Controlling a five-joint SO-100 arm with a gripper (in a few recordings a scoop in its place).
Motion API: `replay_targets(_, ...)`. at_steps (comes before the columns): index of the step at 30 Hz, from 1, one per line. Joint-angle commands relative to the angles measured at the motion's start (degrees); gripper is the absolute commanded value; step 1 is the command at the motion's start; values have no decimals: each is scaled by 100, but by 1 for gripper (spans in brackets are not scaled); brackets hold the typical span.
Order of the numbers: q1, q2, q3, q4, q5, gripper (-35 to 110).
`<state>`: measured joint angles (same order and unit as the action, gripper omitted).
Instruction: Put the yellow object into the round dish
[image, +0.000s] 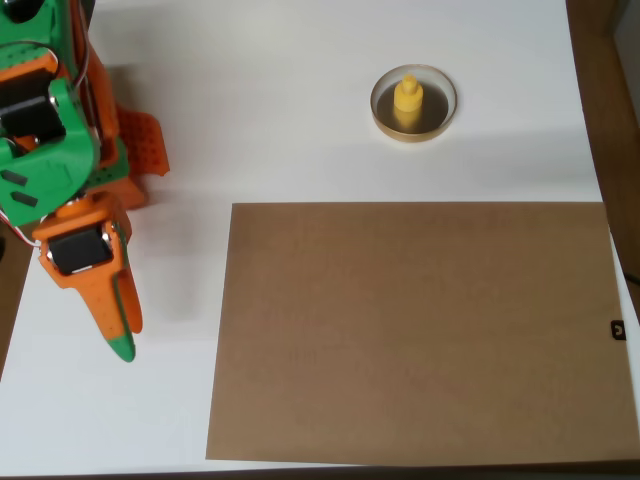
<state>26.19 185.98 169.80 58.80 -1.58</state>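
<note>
White table (300, 120), yellow object (407, 98) in round dish (378, 108), jaws closing, well apart lower left.

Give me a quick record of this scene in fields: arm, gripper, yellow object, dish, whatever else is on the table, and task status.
arm: green and orange, at the left edge of the overhead view
gripper: closing, holding nothing, pointing down the picture, far from the dish
yellow object: upright inside the dish, knob on top
dish: round, upper middle of the white table
brown sheet: flat, covers the lower right of the table, nothing on it
task status: looks done
</note>
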Motion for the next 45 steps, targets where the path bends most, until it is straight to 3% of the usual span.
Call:
replay_targets(1,211,123,-62,70,70,7)
replay_targets(3,167,123,-62,70,26,0)
replay_targets(45,176,123,-53,70,35,0)
